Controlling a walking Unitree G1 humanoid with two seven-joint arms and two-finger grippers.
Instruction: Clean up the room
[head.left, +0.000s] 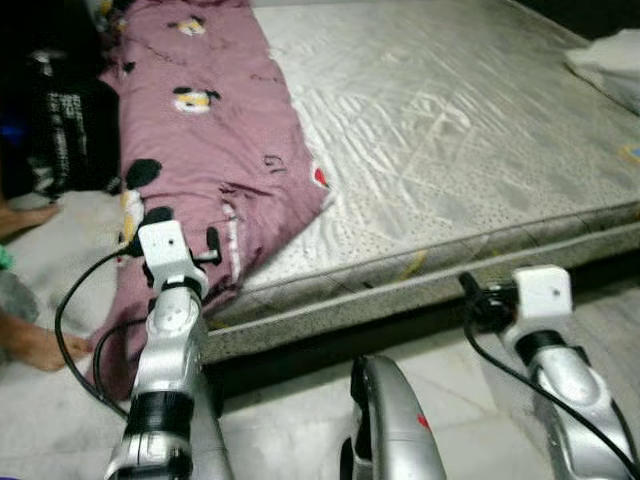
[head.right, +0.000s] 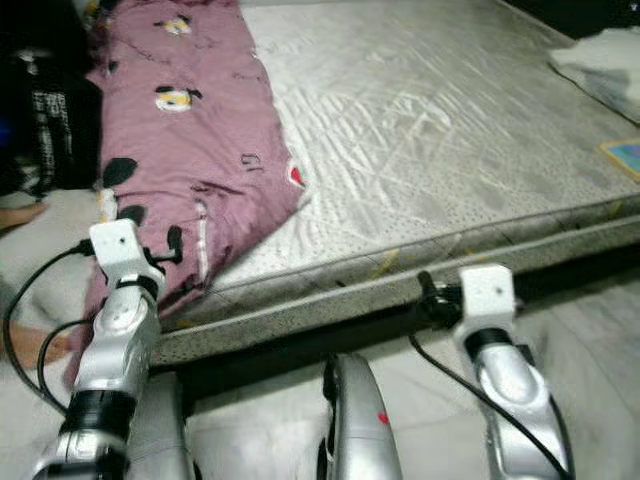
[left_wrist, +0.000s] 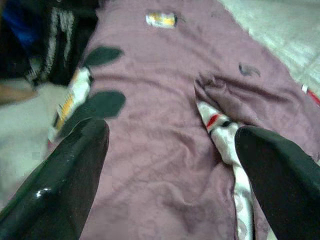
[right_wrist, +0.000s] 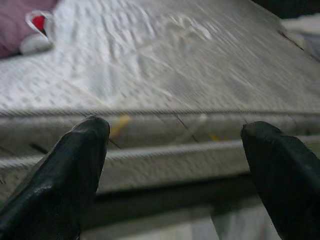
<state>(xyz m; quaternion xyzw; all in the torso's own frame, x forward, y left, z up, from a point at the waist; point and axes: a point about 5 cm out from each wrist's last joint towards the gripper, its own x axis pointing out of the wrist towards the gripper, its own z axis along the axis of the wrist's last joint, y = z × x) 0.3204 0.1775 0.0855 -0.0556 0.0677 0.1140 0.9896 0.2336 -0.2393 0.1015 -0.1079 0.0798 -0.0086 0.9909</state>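
Observation:
A mauve blanket (head.left: 200, 130) with cartoon prints lies along the left side of a bare grey mattress (head.left: 450, 130) and hangs over its near left corner toward the floor. My left gripper (head.left: 185, 228) is raised in front of the hanging part. It is open, and the left wrist view shows the blanket (left_wrist: 165, 100) between its spread fingers (left_wrist: 75, 165) with nothing held. My right gripper (head.left: 485, 295) hovers low before the mattress's front edge (right_wrist: 165, 125), open and empty.
A person's bare feet (head.left: 40, 345) rest on the floor at the left, beside a black bag with white lettering. Folded white cloth (head.left: 610, 65) lies on the mattress's far right corner. A pale tiled floor (head.left: 290, 420) runs along the bed's front.

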